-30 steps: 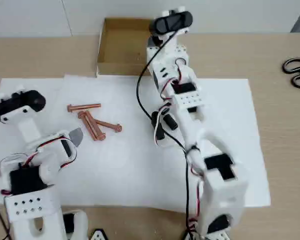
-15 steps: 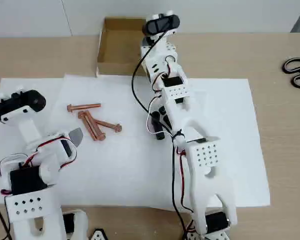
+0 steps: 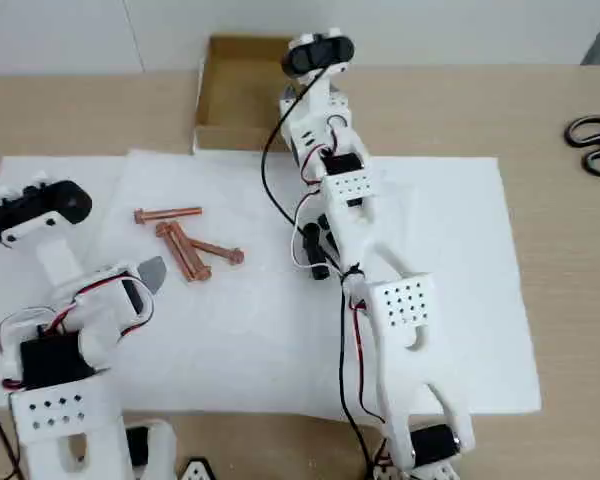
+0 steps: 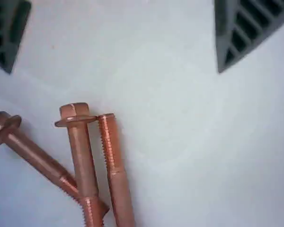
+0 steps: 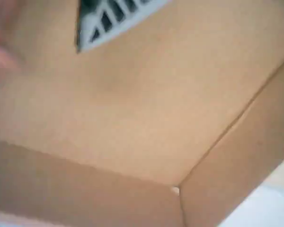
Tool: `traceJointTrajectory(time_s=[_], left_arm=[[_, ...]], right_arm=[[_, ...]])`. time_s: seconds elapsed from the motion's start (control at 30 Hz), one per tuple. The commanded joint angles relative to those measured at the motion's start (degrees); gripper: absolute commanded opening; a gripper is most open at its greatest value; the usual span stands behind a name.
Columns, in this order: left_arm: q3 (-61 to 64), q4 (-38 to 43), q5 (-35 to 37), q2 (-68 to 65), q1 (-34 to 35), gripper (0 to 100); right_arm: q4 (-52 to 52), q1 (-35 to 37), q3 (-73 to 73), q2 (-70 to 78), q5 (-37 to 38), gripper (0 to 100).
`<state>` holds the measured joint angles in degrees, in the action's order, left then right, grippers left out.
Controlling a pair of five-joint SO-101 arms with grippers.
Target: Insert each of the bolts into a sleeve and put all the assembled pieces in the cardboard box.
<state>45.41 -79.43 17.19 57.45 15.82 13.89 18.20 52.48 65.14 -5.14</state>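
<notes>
Copper-coloured bolts (image 4: 80,156) — flanged hex heads, threaded ends — lying clustered.

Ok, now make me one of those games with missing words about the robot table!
1. The right arm is stretched out over the cardboard ____.
2. The left tool, near the bolts, is ____, not shut.
3. The number of bolts on the white sheet is ____.
4. Off the sheet, on the bare table, lie black ____.
Missing words: box; open; four; scissors.
</notes>
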Motion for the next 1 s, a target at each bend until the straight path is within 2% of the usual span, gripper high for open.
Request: traceJointTrajectory(time_s=[0.0,0.1,0.2,0.5,0.77,0.97], left_arm=[[-0.2,1.1,-0.4,0.7,0.3,26],[-0.3,1.1,-0.4,0.7,0.2,26],[-0.7,1.1,-0.4,0.7,0.0,26],[-0.7,0.9,-0.4,0.7,0.2,26],[-4.1,-5.4,-0.6,0.7,0.2,26],[-5.1,-6.0,-0.6,0.7,0.2,26]], right_arm=[[0.3,-0.3,2.9,-1.9,-0.4,21.7],[0.8,-0.3,4.9,-1.9,-0.4,21.7],[6.1,-0.5,10.7,-1.9,-0.3,21.7],[37.9,-0.3,44.5,-1.9,-0.3,21.7],[64.2,-0.5,43.9,-11.6,-0.5,21.7],[81.8,-0.5,43.9,-19.7,-0.5,21.7]])
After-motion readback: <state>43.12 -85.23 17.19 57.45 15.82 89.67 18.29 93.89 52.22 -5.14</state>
